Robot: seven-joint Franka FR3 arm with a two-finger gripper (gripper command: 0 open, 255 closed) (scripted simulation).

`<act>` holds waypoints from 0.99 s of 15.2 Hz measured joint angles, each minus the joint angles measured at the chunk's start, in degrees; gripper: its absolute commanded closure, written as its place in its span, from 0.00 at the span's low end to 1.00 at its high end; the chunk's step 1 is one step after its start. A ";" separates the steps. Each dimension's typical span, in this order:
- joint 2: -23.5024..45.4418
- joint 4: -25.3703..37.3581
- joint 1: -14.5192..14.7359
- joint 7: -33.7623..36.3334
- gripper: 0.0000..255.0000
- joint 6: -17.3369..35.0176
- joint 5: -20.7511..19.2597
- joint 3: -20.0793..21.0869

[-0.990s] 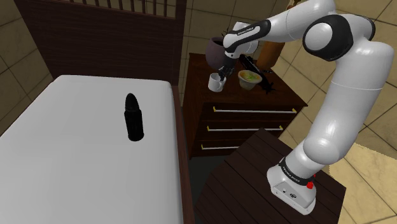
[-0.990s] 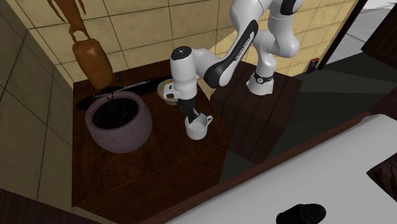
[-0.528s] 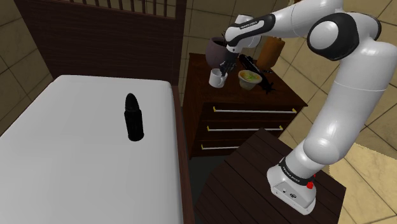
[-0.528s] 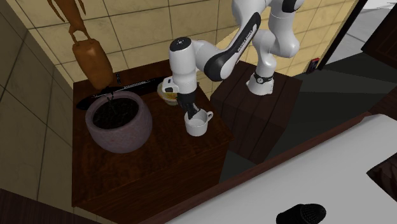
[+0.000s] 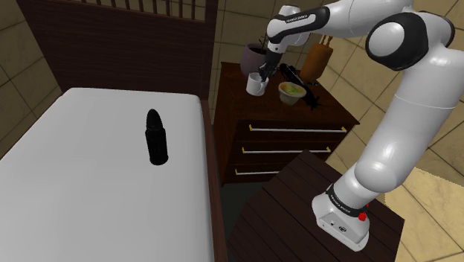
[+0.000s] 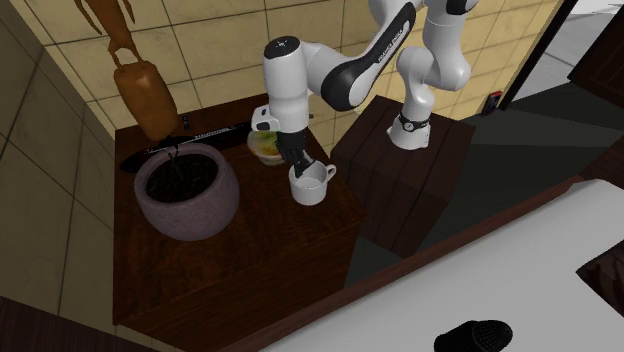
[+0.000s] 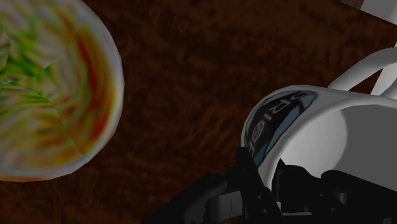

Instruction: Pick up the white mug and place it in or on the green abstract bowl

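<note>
Shoulder view, from its left: a black upright object (image 5: 156, 138) stands on the white bed (image 5: 89, 201). Past the bed's edge the white mug (image 5: 255, 85) is over the top of the dark wooden dresser (image 5: 290, 138). It is a little higher in the picture than a second ago, when it sat on the wood, and the arm has risen with it. The gripper (image 5: 263, 73) reaches down onto the mug from above. The bowl (image 5: 291, 90) sits just beside it toward that view's right, where it was before.

In the second exterior view, a large grey pot (image 6: 185, 195) is on the left, then the bowl (image 6: 265, 148) partly behind the gripper (image 6: 300, 163), then the mug (image 6: 310, 186). The mug is upright, mouth up and long axis near vertical, with its handle pointing toward that view's right.

The wrist view adds the bowl's (image 7: 51, 89) green and orange mottled inside and a dark lettered print on the mug's (image 7: 318, 137) outer wall. Here the jaws are clamped on that wall at the rim, one finger outside and one inside.
</note>
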 measured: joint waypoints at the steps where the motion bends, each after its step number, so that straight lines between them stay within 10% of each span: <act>1: -0.28 0.29 -0.01 0.04 1.00 -0.55 -0.08 -0.04; 15: -2.57 8.11 0.05 1.16 1.00 -10.57 -0.98 -0.24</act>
